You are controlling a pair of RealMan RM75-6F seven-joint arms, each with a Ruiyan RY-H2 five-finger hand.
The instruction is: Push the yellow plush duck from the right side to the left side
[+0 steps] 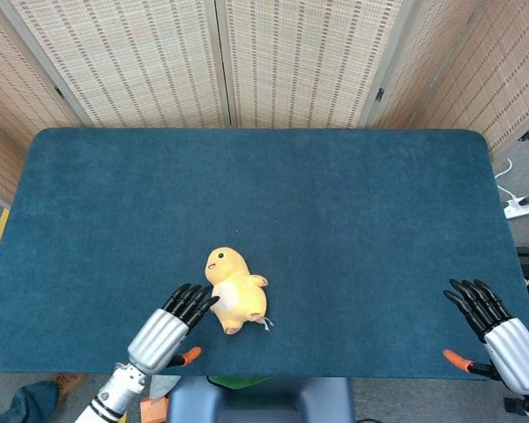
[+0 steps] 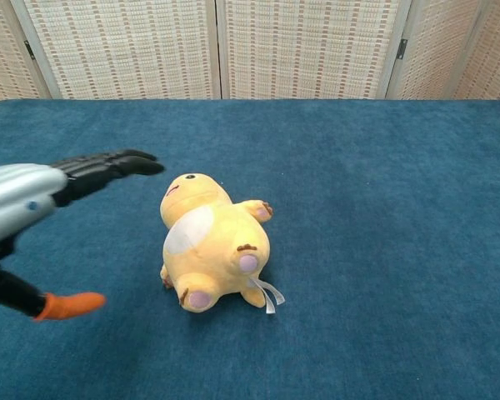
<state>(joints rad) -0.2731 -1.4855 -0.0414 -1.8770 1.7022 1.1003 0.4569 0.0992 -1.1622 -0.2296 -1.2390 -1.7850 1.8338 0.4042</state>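
- Duck (image 1: 235, 297) lying on its back on the blue bench (image 1: 335, 220), left of centre, close to the near edge; head pointed toward the far side, feet toward the robot.
- White ribbon tag (image 2: 267, 294) trailing from its underside onto the cloth.
- Left hand (image 1: 169, 326) just beside the duck on its left, fingers (image 2: 108, 167) stretched out and slightly apart, holding nothing; fingertips near the duck's flank, contact not clear in either view.
- Orange thumb tip (image 2: 69, 305) held low, apart from the duck.
- Right hand (image 1: 498, 326) at the near right corner of the bench, well apart from the duck, fingers spread, holding nothing.
- Folding screen (image 1: 291, 62) behind the bench.
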